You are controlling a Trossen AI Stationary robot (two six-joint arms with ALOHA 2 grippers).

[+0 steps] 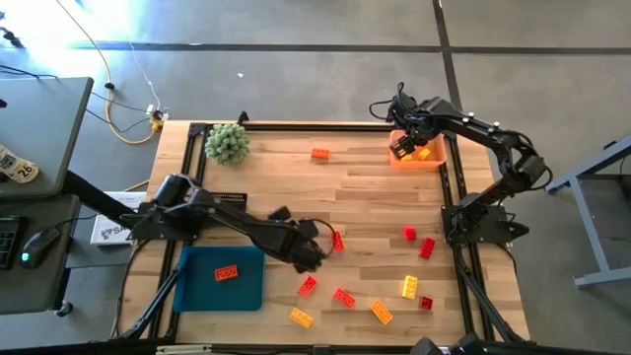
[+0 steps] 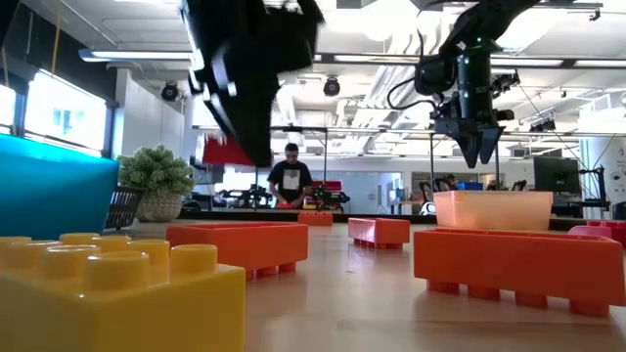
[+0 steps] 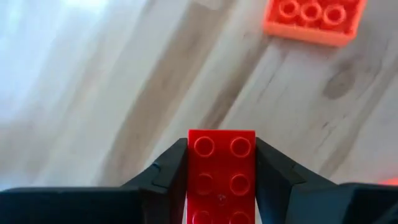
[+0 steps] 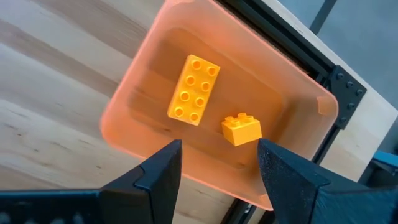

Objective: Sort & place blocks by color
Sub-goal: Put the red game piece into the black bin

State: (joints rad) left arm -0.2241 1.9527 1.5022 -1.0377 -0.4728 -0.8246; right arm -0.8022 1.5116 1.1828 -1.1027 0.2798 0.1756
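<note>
At the far left of the table lies a blue tray (image 1: 197,286) with 1 red block (image 1: 227,273) resting on it; behind it, near the far left corner, sits a green spiky plant ball (image 1: 227,144). The left gripper (image 1: 317,248) is positioned over the middle of the wooden table (image 1: 365,187), just right of the blue tray, with its jaws closed on a red brick (image 3: 221,171) whose studs face the wrist camera. In the left wrist view, an orange brick (image 3: 314,18) lies on the wood beyond the held piece. Near the front edge, loose blocks are scattered: a yellow block (image 1: 301,317), a red block (image 1: 308,286), an orange-red block (image 1: 343,297), an orange-yellow block (image 1: 381,312) and a yellow block (image 1: 409,288). Further right lie 3 red blocks (image 1: 426,248). A single orange block (image 1: 320,153) lies near the far edge. At the far right corner, the right gripper (image 4: 219,165) hangs above an orange bin (image 4: 124,118), jaws wide apart and empty. Inside the bin lie 2 yellow blocks: a long one (image 4: 193,90) and a small one (image 4: 242,129).
</note>
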